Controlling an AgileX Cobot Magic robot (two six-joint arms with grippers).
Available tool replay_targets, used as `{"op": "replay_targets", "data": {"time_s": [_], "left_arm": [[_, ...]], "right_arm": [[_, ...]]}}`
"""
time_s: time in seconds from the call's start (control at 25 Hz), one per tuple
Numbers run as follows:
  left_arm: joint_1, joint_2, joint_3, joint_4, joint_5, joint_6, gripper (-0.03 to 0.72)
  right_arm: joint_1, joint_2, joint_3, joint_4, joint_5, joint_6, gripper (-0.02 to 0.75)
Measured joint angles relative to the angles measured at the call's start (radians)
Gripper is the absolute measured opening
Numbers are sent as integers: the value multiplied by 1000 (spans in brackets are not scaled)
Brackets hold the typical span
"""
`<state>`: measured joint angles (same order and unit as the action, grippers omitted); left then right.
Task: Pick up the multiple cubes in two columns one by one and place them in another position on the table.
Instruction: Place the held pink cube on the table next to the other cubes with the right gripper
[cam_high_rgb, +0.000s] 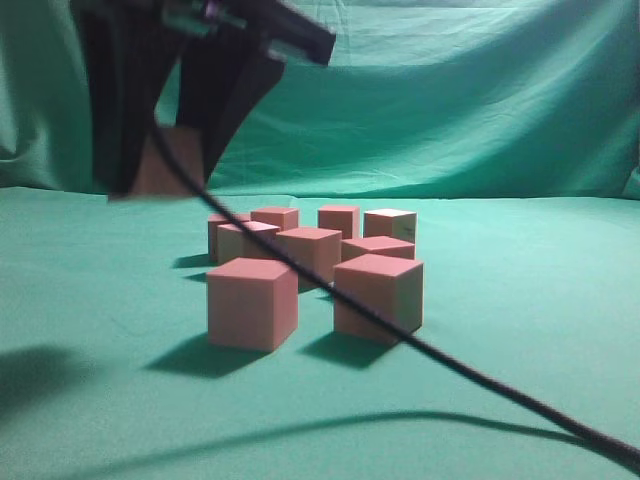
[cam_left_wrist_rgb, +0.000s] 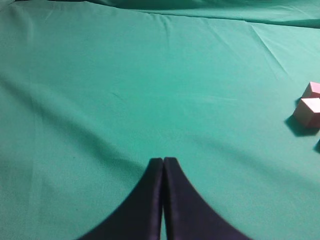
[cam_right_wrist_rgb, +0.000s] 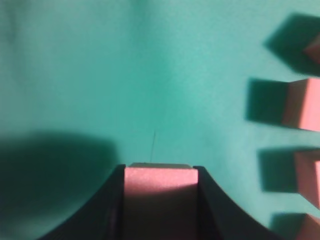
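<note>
My right gripper (cam_high_rgb: 158, 182) has reached across to the upper left of the exterior view and is shut on one pink-red cube (cam_high_rgb: 165, 162), held in the air above the table (cam_high_rgb: 530, 300). In the right wrist view this held cube (cam_right_wrist_rgb: 159, 192) fills the gap between the black fingers of the right gripper (cam_right_wrist_rgb: 159, 172). Several cubes (cam_high_rgb: 252, 302) stand in a cluster in two rough columns at mid-table, right of the held one. The left gripper (cam_left_wrist_rgb: 163, 160) is shut with nothing in it over bare cloth, two cubes (cam_left_wrist_rgb: 309, 111) far to its right.
A black cable (cam_high_rgb: 450, 365) slants from the right gripper down to the lower right, crossing in front of the cube cluster. A draped green backdrop (cam_high_rgb: 450, 100) closes the far side. Four cubes (cam_right_wrist_rgb: 302, 102) line the right edge of the right wrist view.
</note>
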<state>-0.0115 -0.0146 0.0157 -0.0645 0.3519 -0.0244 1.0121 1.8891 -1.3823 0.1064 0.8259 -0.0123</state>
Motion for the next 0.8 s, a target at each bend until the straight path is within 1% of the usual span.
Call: {"op": "replay_targets", "data": {"time_s": [0.4, 0.8], "left_arm": [[0, 0, 0, 0, 0, 0, 0], [0, 0, 0, 0, 0, 0, 0]], "right_arm": [[0, 99, 0, 16, -63, 29, 259], [0, 103, 0, 16, -79, 38, 259]]}}
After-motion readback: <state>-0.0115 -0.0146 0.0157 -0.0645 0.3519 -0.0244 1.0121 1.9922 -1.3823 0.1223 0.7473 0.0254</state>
